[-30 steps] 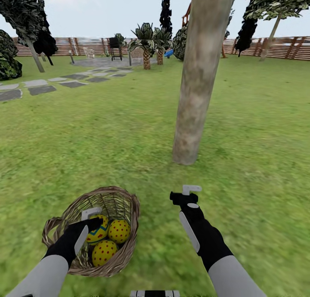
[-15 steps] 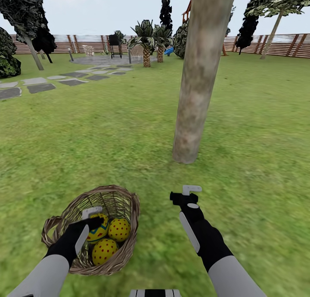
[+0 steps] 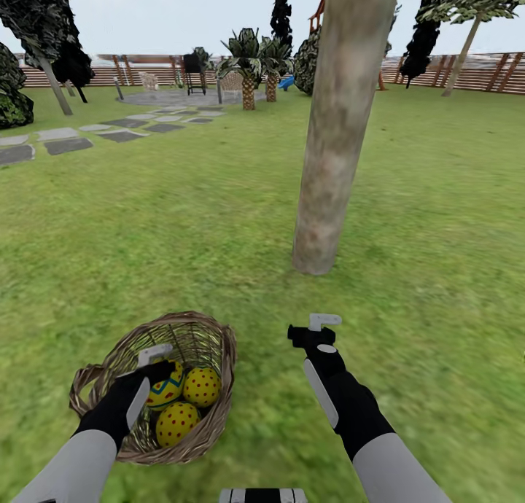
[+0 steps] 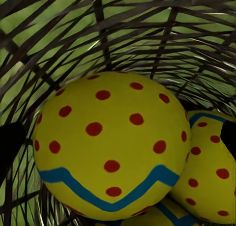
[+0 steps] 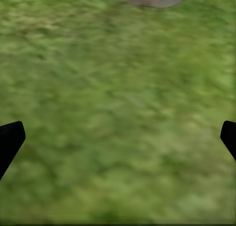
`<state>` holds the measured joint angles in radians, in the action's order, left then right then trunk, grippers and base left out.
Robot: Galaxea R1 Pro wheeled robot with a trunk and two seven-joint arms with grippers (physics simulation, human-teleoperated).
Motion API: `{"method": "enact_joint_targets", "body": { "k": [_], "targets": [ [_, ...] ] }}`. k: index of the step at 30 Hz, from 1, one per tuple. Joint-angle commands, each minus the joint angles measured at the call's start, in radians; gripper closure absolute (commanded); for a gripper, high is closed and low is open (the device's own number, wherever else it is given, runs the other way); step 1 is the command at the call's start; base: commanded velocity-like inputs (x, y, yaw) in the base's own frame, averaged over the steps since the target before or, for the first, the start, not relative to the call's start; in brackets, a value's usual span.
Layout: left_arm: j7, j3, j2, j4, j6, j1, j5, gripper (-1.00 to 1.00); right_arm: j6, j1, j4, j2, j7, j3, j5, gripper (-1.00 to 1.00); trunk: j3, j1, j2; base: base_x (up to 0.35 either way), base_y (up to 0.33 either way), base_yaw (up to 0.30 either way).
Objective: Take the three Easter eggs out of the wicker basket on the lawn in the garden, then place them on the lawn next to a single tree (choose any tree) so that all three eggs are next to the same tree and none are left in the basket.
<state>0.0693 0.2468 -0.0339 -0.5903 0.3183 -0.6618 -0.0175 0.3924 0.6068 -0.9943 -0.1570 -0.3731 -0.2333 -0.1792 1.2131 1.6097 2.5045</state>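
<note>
Head view shows almost nothing changed over the last second: the whole picture has slid slightly, which reads as the camera settling, while arms, basket and eggs keep their places. That suggests the approach is over and the first pick is about to be made, not yet made.

Nearest, at the left, the left end effector [image 3: 149, 377] sits inside the wicker basket [image 3: 211, 342], its fingers spread either side of the zigzag-banded egg [image 3: 168, 390]. In the left wrist view that egg [image 4: 110, 147] looms between two dark fingertips [image 4: 10, 142] at the picture's edges, and they look clear of the shell, so the end effector is released, holding nothing. Two more Easter eggs [image 3: 201, 388] [image 3: 176, 424] lie touching it in the basket, so all three remain to be moved.

To the right, at about the same depth, the right end effector [image 3: 321, 328] hovers over bare lawn [image 3: 437, 270], fingers wide apart and empty; the right wrist view shows grass [image 5: 118, 113] beneath it.

Just beyond, the tree [image 3: 332, 146] stands near the basket, its trunk base a short way past the right arm. Closing on the banded egg looks like the next step; the round shell may slip.

Far off are the stepping-stone path [image 3: 69, 144], palms [image 3: 248, 65] and fence [image 3: 467, 73].
</note>
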Motion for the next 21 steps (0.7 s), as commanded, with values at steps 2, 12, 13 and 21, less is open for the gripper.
{"method": "enact_joint_targets", "body": {
  "k": [2, 12, 13, 21],
  "targets": [
    [0.002, 0.000, -0.001, -0.003, -0.010, 0.000, -0.002, -1.00, 0.003, 0.001, -0.001, 0.001, -0.009, -0.003, -0.009, -1.00, 0.005, 0.000, 0.001, 0.000, 0.000, 0.000],
    [0.006, 0.000, -0.001, -0.006, -0.026, 0.001, -0.001, -1.00, 0.002, 0.000, -0.001, 0.001, -0.009, -0.003, -0.009, -1.00, 0.024, 0.002, 0.002, 0.000, 0.000, 0.000],
    [0.006, 0.000, -0.001, -0.006, -0.026, 0.001, -0.001, -1.00, 0.002, 0.000, 0.000, 0.001, -0.009, -0.003, -0.009, -1.00, 0.028, 0.003, 0.002, 0.000, 0.000, 0.000],
    [0.008, 0.000, -0.001, -0.006, -0.027, 0.002, -0.001, -1.00, 0.002, -0.001, -0.001, 0.001, -0.009, -0.003, -0.009, -1.00, 0.040, 0.004, 0.003, 0.000, 0.000, 0.000]
  ]
}}
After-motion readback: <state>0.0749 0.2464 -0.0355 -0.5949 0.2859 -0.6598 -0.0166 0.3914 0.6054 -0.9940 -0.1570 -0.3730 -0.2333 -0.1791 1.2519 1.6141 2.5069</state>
